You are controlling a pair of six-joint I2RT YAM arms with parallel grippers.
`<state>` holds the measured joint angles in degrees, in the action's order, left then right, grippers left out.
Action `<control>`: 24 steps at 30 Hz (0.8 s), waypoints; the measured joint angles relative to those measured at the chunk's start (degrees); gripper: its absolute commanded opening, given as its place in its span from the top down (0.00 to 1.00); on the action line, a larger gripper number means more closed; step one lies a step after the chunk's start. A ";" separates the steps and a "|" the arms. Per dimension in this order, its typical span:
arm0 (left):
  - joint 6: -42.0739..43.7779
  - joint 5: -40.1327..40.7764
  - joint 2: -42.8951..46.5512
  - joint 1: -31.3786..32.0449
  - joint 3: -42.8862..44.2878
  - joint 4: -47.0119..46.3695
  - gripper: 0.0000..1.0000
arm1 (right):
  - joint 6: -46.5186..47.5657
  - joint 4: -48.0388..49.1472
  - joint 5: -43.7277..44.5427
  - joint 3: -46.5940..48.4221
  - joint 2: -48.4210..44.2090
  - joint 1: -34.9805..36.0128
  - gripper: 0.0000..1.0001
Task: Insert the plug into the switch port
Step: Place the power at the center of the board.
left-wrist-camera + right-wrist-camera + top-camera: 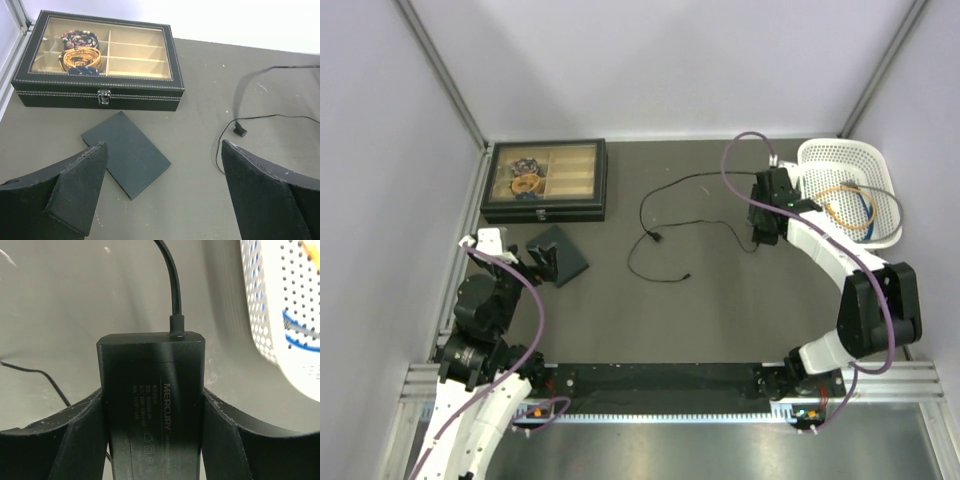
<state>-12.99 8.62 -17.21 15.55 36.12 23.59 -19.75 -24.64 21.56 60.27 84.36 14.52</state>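
Top external view shows the dark grey switch box (570, 262) lying flat, turned diagonally, with the left gripper (542, 258) hanging over its left part. That arm is folded in tight above its base. From the left wrist, the fingers (85, 170) stand wide apart and hold nothing, and the box's long axis runs from far-left to near-right between them. The switch port on its edge cannot be made out. To the right of the box, well apart from it on the bare table, a small black fitting that is probably the plug (240, 132) ends a thin lead (642, 210). Further right of the box, the right gripper (152, 395) is clamped on the power brick (152, 410), its arm stretched forward. The left arm is clearly nearer the box, so the plug has to travel leftward.
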 measured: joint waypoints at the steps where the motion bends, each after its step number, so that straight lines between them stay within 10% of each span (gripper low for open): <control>1: 0.00 0.00 -0.15 0.00 -0.02 -0.02 0.01 | -0.57 -0.13 0.39 -0.31 0.74 0.00 0.57; 15: -0.42 -0.07 -4.48 0.00 -0.02 0.02 0.01 | -7.43 -2.78 3.82 -2.19 9.29 -3.54 0.04; 24: -5.57 -0.52 -21.90 -0.02 1.70 0.20 0.01 | -5.95 -3.28 2.16 -4.81 -7.06 0.00 0.01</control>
<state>-18.57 8.10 -39.11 15.53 37.82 23.79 -25.69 -27.92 23.73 55.46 77.30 14.52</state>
